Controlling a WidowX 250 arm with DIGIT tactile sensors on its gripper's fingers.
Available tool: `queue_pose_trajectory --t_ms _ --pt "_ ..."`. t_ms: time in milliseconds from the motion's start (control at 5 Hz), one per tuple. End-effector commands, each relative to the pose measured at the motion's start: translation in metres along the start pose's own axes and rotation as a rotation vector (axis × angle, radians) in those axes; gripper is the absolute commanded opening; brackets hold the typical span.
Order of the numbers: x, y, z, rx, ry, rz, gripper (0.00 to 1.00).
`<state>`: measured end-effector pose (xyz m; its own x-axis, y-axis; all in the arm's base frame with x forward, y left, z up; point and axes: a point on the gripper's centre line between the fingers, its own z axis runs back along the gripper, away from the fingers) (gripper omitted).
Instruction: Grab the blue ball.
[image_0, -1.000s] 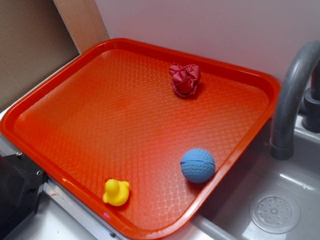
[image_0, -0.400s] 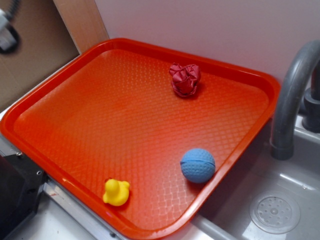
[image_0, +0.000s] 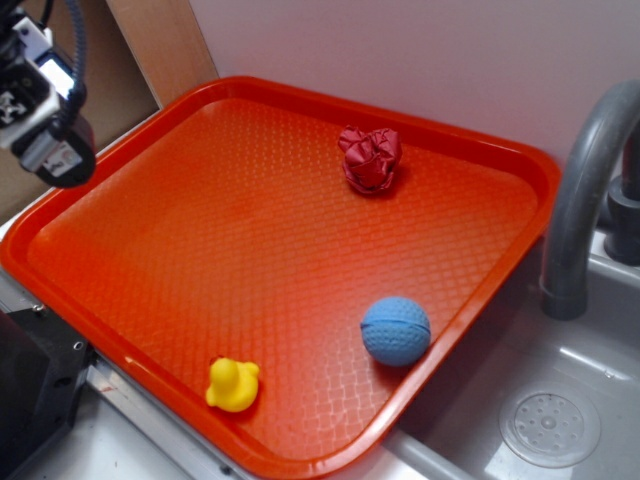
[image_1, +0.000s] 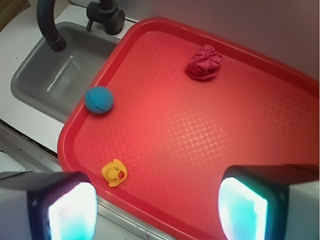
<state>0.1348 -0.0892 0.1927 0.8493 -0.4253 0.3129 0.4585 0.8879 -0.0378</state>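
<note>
The blue ball (image_0: 395, 331) rests on the orange tray (image_0: 120, 130) close to its right rim, beside the sink; the wrist view has the ball (image_1: 99, 99) at the tray's left edge. My gripper (image_1: 157, 207) hangs high above the tray's near edge, open, its two pale pads far apart with nothing between them. In the exterior view only part of the arm (image_0: 40, 110) shows at the upper left, far from the ball.
A yellow duck (image_0: 232, 385) sits at the tray's front rim and a dark red cloth lump (image_0: 371, 158) near the back. A grey sink (image_0: 560, 400) with a curved faucet (image_0: 585, 190) lies right of the tray. A wall stands behind.
The arm has come into the exterior view from the upper left, lower and further in than 0.4 s ago. Ball, duck and cloth have not moved.
</note>
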Motion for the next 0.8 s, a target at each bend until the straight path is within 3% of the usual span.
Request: queue_pose_trajectory --t_ms 0,200,400,600 --pt "0.003 -0.004 0.005 -0.003 -0.017 -0.004 1.00" --pt "0.033 -0.036 -0.046 0.032 0.023 -0.113 1.00" --pt "0.044 -0.059 -0.078 0.033 -0.023 -0.270 1.00" --pt "0.053 -0.076 -0.124 0.012 0.022 -0.341 1.00"
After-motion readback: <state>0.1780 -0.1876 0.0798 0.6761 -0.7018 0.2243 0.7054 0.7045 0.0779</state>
